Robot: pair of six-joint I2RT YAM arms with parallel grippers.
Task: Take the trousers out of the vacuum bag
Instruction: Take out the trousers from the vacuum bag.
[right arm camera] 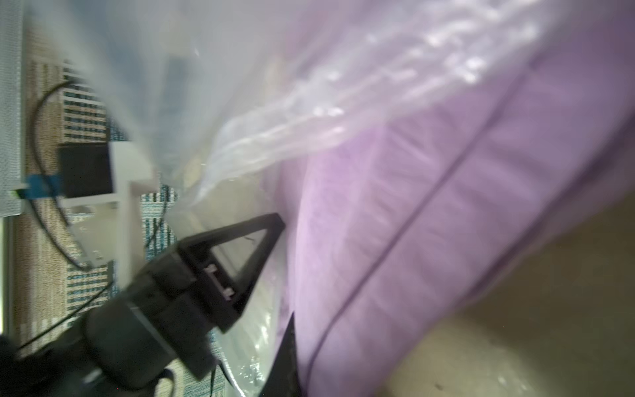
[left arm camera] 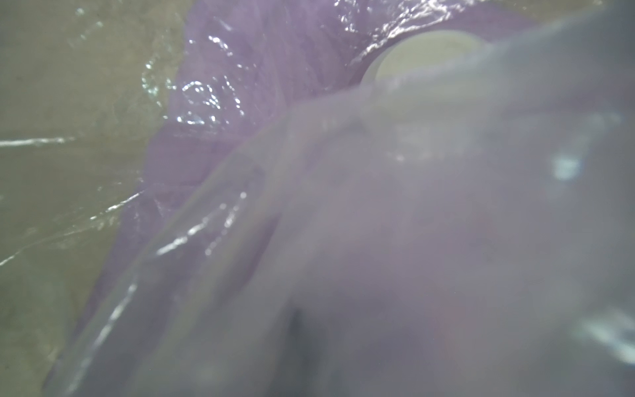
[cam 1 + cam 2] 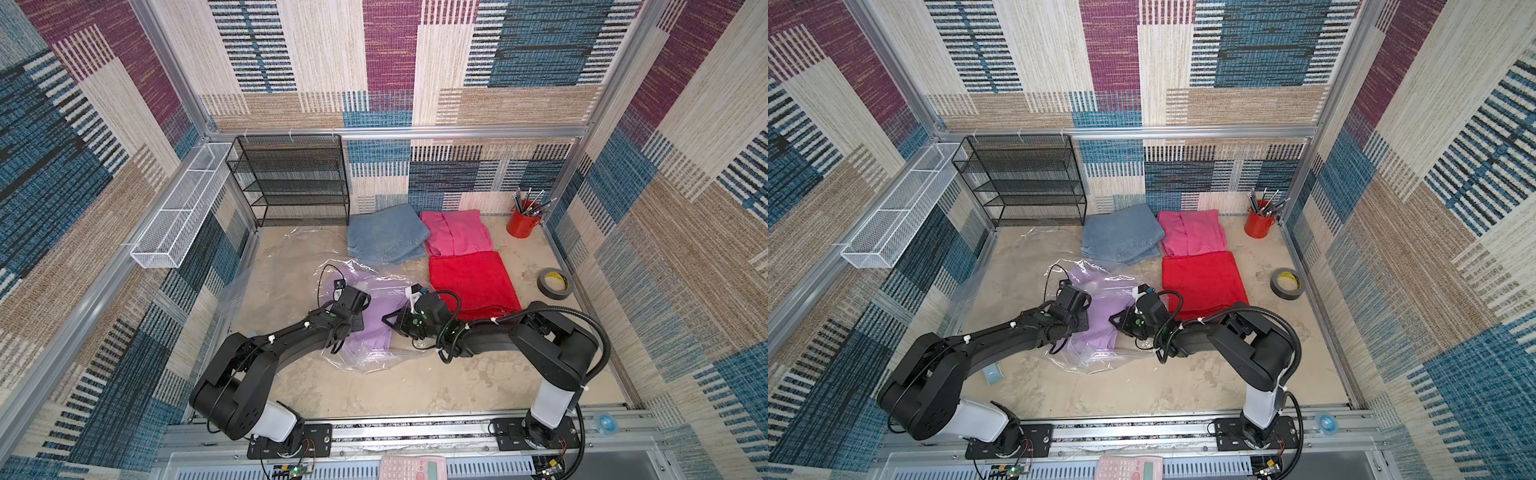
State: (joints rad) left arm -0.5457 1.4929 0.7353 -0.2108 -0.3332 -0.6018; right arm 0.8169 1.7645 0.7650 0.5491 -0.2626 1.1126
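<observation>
Nearest on the tabletop point(image 3: 415, 386), the vacuum bag point(image 3: 368, 360) is wrapping the lilac trousers point(image 3: 370, 328). The left gripper point(image 1: 275, 223) jaws are pinching its film, and the right gripper point(image 3: 388, 322) jaws are closing at the lilac edge. Farther back, red trousers point(image 3: 469, 282), denim trousers point(image 3: 386, 239) and pink trousers point(image 3: 455, 237) are lying outside it.

Blurred vacuum bag point(image 2: 395, 223) fills the left wrist view, hiding its jaws
</observation>
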